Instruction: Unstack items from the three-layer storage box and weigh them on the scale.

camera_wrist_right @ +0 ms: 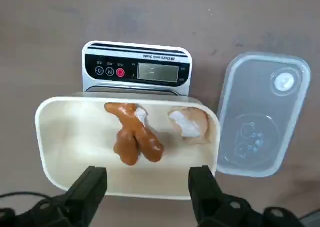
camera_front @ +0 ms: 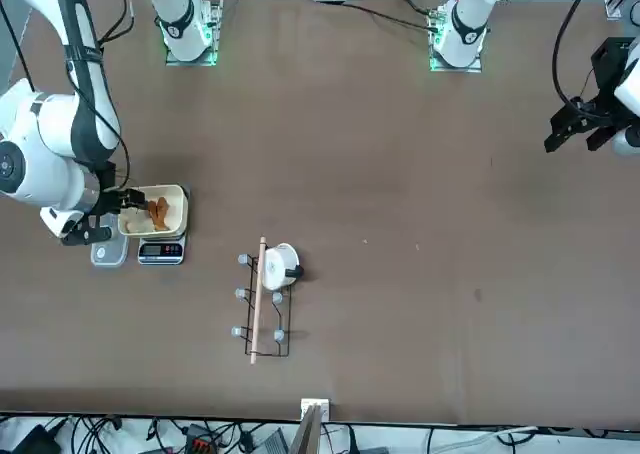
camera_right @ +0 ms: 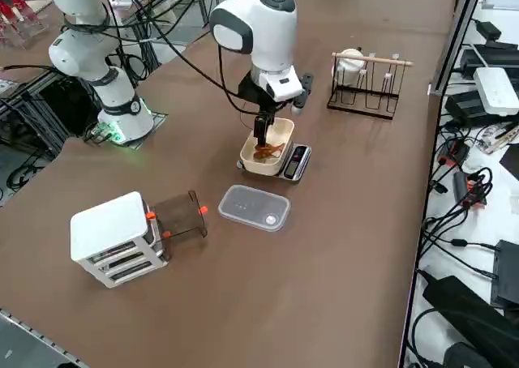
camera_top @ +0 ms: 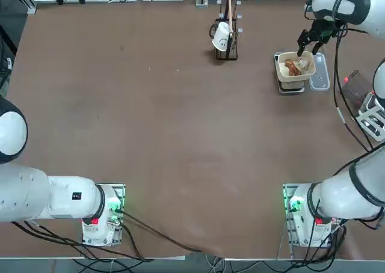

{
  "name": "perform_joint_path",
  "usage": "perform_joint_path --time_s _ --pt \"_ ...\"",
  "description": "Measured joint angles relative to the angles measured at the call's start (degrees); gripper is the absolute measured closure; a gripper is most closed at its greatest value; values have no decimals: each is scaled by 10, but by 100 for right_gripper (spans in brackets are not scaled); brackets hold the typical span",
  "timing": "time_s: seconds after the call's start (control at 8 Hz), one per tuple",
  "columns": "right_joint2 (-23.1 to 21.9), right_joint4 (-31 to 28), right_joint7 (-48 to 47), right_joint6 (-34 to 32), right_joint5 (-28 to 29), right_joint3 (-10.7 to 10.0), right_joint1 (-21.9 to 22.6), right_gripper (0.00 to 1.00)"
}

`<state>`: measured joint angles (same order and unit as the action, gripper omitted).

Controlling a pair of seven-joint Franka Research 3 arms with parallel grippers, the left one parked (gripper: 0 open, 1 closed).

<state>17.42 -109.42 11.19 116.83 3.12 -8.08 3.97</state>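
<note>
I see my right end effector spread wide and empty, hanging just above the near rim of the cream tray that sits on the scale. The items lie inside the tray; the three-layer storage box stands well apart from the scale. My worry: a finger may knock the tray rim when I lift away, shifting the tray and spoiling the reading. The clear lid beside the scale could also be pushed.
</note>
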Motion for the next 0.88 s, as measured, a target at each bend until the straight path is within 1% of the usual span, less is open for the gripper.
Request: perform_joint_path --time_s 0.12,0.25,0.38,0.5,0.62,0.75,0.88 --pt "-3 0 5 -3 -4 -5 0 4" --pt "-7 0 37 -6 -13 -19 -4 11" --pt "-9 0 108 -9 -21 -36 -18 19" --pt "-9 0 196 -10 -23 -49 -46 41" --pt "-9 -2 268 -10 -23 -55 -78 63" --pt "-8 -8 308 -9 -23 -56 -100 82" --pt "-7 -21 328 -5 -24 -56 -108 93"
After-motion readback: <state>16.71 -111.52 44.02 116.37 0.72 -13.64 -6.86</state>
